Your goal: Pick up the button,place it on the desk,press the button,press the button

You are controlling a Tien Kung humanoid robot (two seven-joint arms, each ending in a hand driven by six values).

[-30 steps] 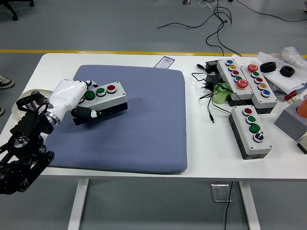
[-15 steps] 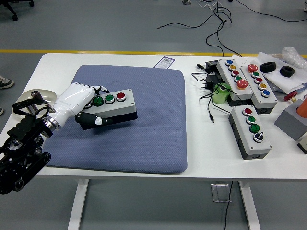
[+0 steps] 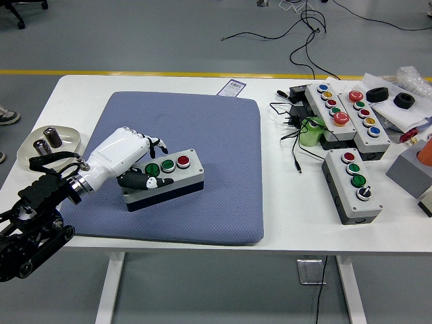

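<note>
We see the left robot hand (image 3: 128,158) gripping a grey button box (image 3: 166,177) on a blue mat (image 3: 216,135) on the white surface (image 3: 169,84). A shallow dish (image 3: 27,143) holding small dark cylinders sits left; more button boxes (image 3: 354,183) and cables (image 3: 293,128) lie right.

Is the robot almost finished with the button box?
Not yet. The left hand has the button box in its grip, so picking up looks done. The box sits low over the blue mat, maybe touching it. Letting go and pressing both times are left.
</note>
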